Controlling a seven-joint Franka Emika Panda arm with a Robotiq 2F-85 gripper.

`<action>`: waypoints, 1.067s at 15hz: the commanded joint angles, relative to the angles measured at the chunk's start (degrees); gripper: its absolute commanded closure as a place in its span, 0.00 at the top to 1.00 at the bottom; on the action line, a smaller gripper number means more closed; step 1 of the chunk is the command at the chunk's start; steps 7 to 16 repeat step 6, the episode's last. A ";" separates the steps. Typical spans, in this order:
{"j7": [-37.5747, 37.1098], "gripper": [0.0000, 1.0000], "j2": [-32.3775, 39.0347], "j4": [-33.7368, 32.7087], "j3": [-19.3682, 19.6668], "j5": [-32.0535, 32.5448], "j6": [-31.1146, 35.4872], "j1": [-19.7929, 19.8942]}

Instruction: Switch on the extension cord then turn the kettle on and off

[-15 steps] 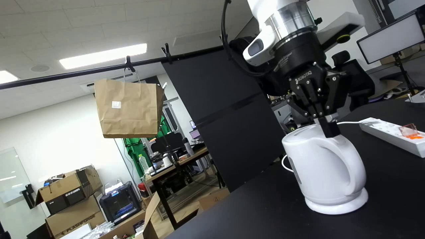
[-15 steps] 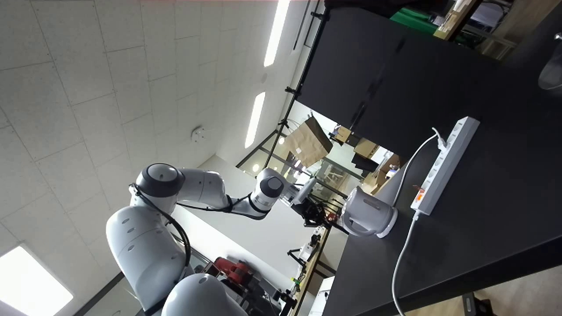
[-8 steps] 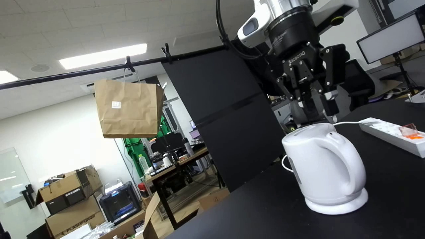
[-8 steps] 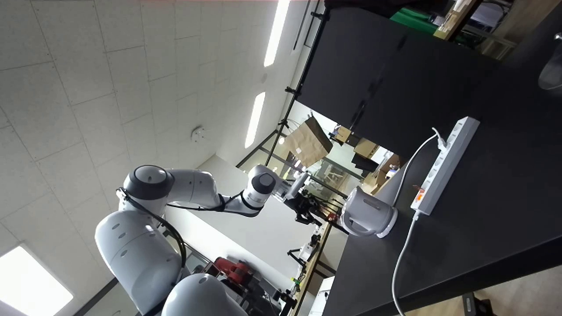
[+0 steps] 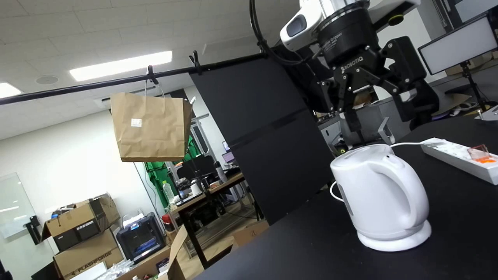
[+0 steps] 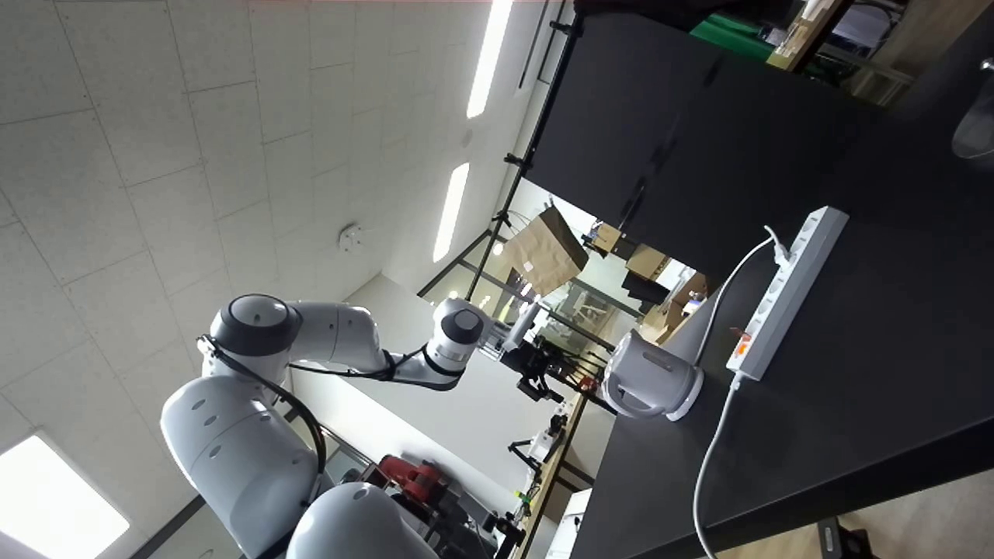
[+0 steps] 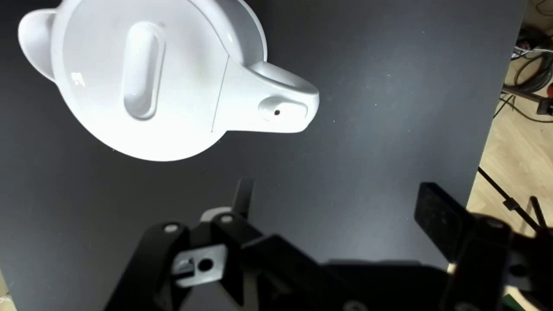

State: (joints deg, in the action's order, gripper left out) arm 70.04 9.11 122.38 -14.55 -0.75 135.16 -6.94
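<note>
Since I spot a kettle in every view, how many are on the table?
1: a rounded, glossy white plastic kettle on the flat black table, beside the long white plastic power strip. Parts of the table are out of view.

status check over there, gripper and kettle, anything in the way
Gripper open, empty, apart from the kettle. It stands upright on its base. Nothing seen blocking its handle switch; extension cord lies off to one side.

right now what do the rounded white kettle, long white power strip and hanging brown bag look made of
Rounded white kettle: probably glossy plastic; bright highlights, smooth shell. Long white power strip: likely hard, satin plastic; crisp, straight edges. Hanging brown bag: apparently matte paper; creases, stiff folds.
</note>
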 commanded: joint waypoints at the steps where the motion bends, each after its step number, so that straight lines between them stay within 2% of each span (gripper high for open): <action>1: 0.01 1.00 -0.19 0.22 0.55 0.73 0.14 -0.81; 16: 0.00 1.00 -0.70 1.03 0.55 1.67 0.80 -1.18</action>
